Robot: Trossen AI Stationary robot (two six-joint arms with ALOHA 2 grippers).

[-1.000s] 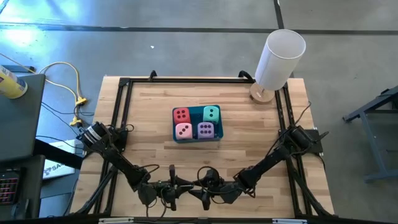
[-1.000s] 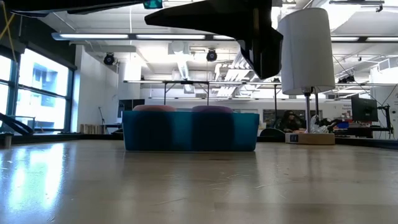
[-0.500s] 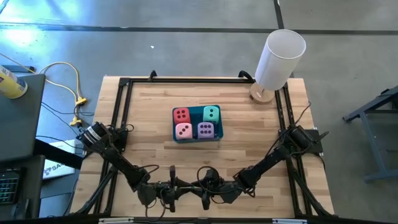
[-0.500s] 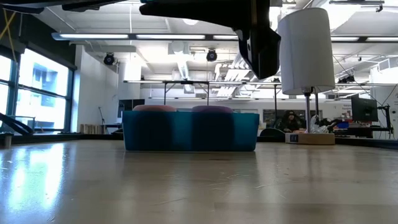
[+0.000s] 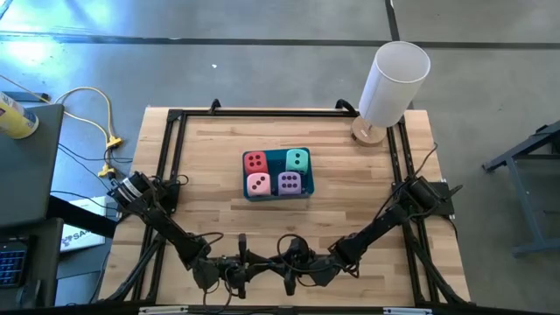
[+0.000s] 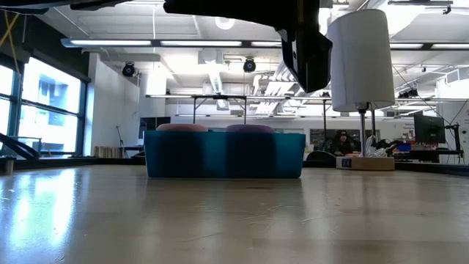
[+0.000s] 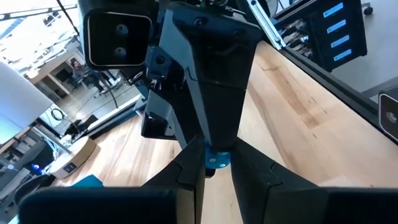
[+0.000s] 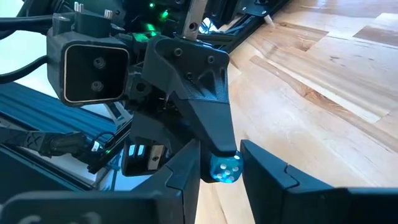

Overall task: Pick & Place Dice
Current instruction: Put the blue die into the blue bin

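All four dice, red (image 5: pixel 255 161), teal (image 5: pixel 297 159), pink (image 5: pixel 258 183) and purple (image 5: pixel 290 183), sit in the blue tray (image 5: pixel 245 173) mid-worktop (image 5: pixel 201 175). Left jaws and right jaws meet tip to tip at the near edge, well apart from the tray, both bracketing a small blue dotted cube (image 8: pixel 225 169). The left pair is clenched on it, the right still closing. Looks like a handover; next we'd need one side to let go, then lift. Open room all round the tray; frame rails (image 5: pixel 171 149) and the white cylinder (image 5: pixel 394 79) are out of the way.
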